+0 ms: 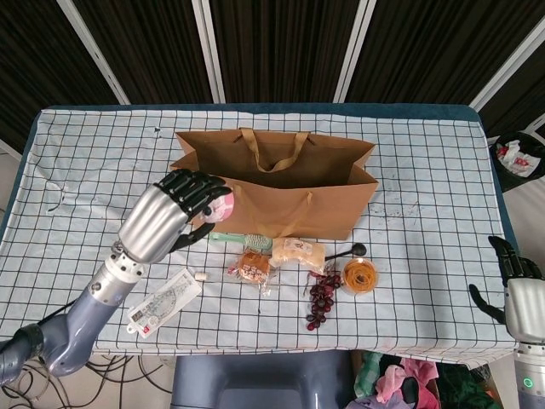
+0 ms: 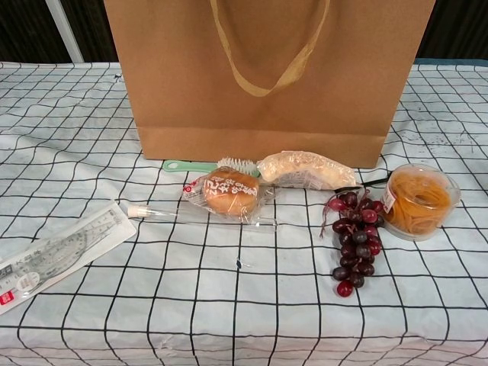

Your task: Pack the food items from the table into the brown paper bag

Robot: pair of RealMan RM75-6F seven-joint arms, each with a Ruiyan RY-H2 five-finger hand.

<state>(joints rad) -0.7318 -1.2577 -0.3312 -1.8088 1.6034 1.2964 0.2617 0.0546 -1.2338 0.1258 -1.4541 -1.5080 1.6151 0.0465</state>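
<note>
The brown paper bag [image 1: 281, 183] [image 2: 267, 76] stands open mid-table. My left hand [image 1: 166, 217] is raised beside the bag's left end and grips a pink cupcake [image 1: 223, 203], held near the bag's front left rim. It is out of the chest view. On the cloth in front of the bag lie a wrapped bun [image 1: 252, 267] [image 2: 227, 191], a wrapped bread roll [image 1: 298, 251] [image 2: 305, 169], dark grapes [image 1: 322, 298] [image 2: 354, 244] and a tub of orange noodles [image 1: 360, 276] [image 2: 418, 200]. My right hand [image 1: 515, 290] hangs off the table's right edge, fingers apart, holding nothing.
A green-handled brush [image 1: 240, 240] [image 2: 206, 165] lies at the bag's foot. A packaged protractor [image 1: 163, 302] [image 2: 53, 255] and a clear tube [image 2: 191, 216] lie front left. A black spoon [image 1: 347, 251] sits by the noodle tub. The table's right edge is close to my right hand.
</note>
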